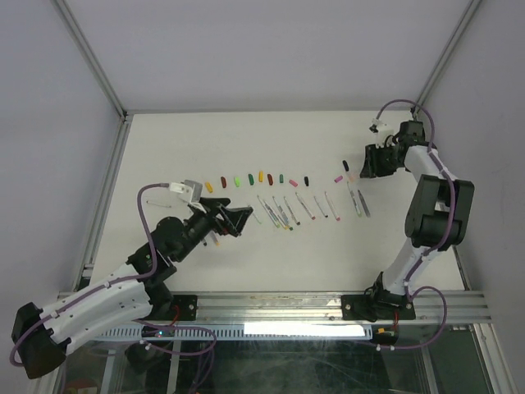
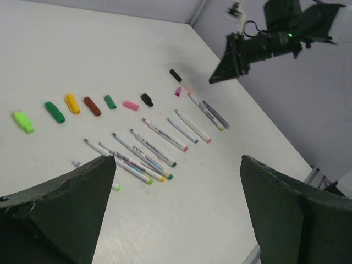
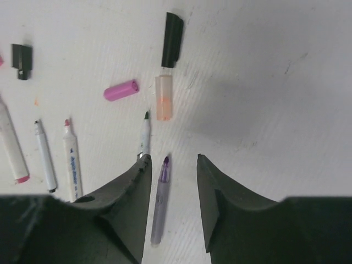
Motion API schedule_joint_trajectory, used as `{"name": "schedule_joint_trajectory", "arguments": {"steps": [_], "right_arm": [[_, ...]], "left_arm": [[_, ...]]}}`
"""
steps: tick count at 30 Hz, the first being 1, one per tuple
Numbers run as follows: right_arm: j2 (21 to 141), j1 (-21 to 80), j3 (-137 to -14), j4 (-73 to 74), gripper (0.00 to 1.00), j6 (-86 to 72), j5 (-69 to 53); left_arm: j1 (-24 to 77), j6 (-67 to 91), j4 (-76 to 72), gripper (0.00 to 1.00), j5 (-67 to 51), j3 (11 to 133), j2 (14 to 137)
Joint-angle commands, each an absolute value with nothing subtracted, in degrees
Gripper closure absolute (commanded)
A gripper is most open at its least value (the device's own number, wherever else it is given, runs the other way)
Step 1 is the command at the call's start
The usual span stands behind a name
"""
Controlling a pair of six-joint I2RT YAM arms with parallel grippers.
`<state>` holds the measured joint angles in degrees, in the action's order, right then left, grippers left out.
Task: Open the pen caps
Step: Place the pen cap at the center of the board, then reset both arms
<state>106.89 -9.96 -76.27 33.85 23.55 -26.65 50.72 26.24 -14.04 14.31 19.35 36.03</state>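
Observation:
The pen caps lie in a row across the table's middle, from an orange one to a black one. Uncapped pens lie side by side just in front of that row. In the right wrist view a black cap, a peach cap and a magenta cap lie loose. My right gripper is open above a purple-tipped pen resting on the table, and holds nothing. My left gripper hovers wide open and empty, near the pens.
Another black cap lies left of the right gripper. The white table is bounded by a metal frame rail on the left and a rail at the near edge, where the arm bases sit.

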Motion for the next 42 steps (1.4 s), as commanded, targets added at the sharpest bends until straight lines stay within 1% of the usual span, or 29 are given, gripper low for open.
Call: {"name": "schedule_joint_trajectory", "arguments": {"steps": [1, 5, 6, 7, 9, 12, 13, 16, 19, 21, 23, 27, 30, 34, 42], "right_arm": [[94.5, -11.0, -73.7, 33.1, 0.59, 27.6, -31.0], [84.3, -11.3, -71.6, 32.9, 0.54, 29.9, -34.1], [81.3, -11.5, -71.2, 32.6, 0.51, 30.3, -34.4], [78.5, -11.6, -70.9, 31.6, 0.46, 30.2, -34.3], [73.0, -12.4, -70.5, 29.2, 0.32, 29.7, -34.7], [66.6, -13.8, -71.4, 25.5, 0.05, 27.8, -35.5], [65.0, -14.4, -72.0, 24.5, 0.02, 27.0, -36.1], [63.2, -15.3, -77.1, 24.7, 0.02, 22.3, -38.1], [65.8, -15.8, -86.4, 29.2, 0.02, 13.8, -38.0], [66.3, -16.0, -91.3, 30.9, 0.02, 11.4, -39.4], [67.0, -16.0, -95.7, 33.8, 0.02, 10.9, -42.1], [68.4, -16.0, -103.8, 41.3, 0.02, 12.3, -49.0], [68.7, -16.0, -107.6, 42.1, 0.02, 7.5, -49.7], [68.2, -16.0, -111.4, 43.3, 0.01, 1.9, -45.0], [66.3, -16.2, -113.6, 45.5, 0.01, -2.2, -42.0]], "left_arm": [[43.0, 26.8, -7.3, 0.01, 6.5, 29.8, 38.6], [32.0, 29.0, -3.8, 0.01, -5.1, 37.0, 43.8], [30.3, 29.2, -2.3, 0.01, -6.5, 39.1, 44.9], [29.1, 29.1, -0.7, 0.01, -7.1, 41.3, 46.0], [27.3, 28.7, 2.4, 0.01, -7.1, 45.3, 47.4], [25.1, 27.2, 8.2, 0.01, -7.2, 52.7, 49.1], [24.7, 26.3, 10.4, 0.01, -6.7, 55.2, 49.7], [24.4, 23.6, 16.7, 0.01, -4.7, 63.7, 51.0], [24.4, 21.5, 22.1, 0.01, -3.4, 71.8, 51.7], [24.4, 20.5, 25.6, 0.01, -3.3, 77.4, 52.3], [24.4, 19.6, 28.9, 0.01, -3.2, 83.7, 53.2], [24.3, 18.5, 33.6, 0.01, -3.8, 91.4, 54.6], [24.3, 18.3, 35.4, 0.01, -4.8, 94.6, 55.1], [24.4, 17.9, 37.2, 0.01, -6.0, 96.8, 55.1], [24.3, 17.4, 38.6, 0.01, -6.4, 94.9, 50.9]]}}
